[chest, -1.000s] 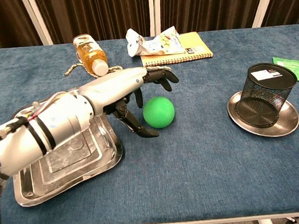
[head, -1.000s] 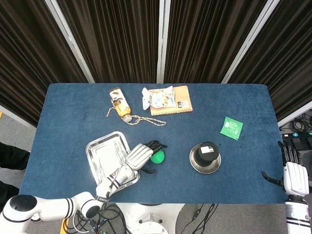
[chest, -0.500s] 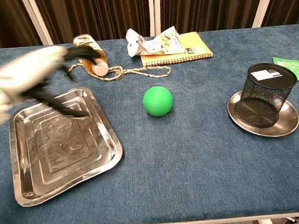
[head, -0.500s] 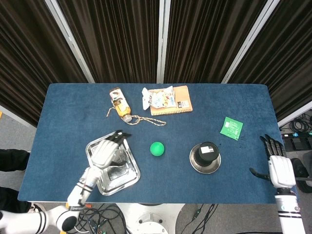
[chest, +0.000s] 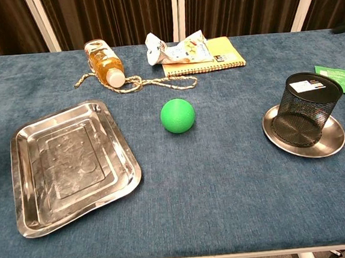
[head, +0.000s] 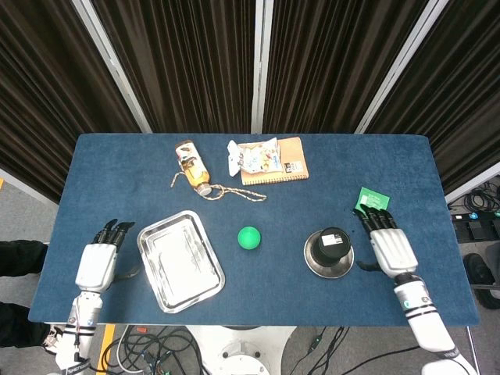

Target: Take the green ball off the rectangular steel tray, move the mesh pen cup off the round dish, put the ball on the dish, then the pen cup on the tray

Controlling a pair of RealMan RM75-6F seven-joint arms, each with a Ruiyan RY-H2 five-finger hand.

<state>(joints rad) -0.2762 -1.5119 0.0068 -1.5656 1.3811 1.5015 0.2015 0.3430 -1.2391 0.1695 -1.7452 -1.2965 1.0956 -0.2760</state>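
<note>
Ball now lies free mid-frame, off the tray. Left hand has withdrawn, released; right hand, also released, nears the pen cup.

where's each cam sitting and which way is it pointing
Head view: high above the table's near edge, looking steeply down; shows the left hand and right hand, both open.
Chest view: low at the near edge, facing across the table; only dark fingertips at the frame edges.
Both show the green ball, steel tray and pen cup.
</note>
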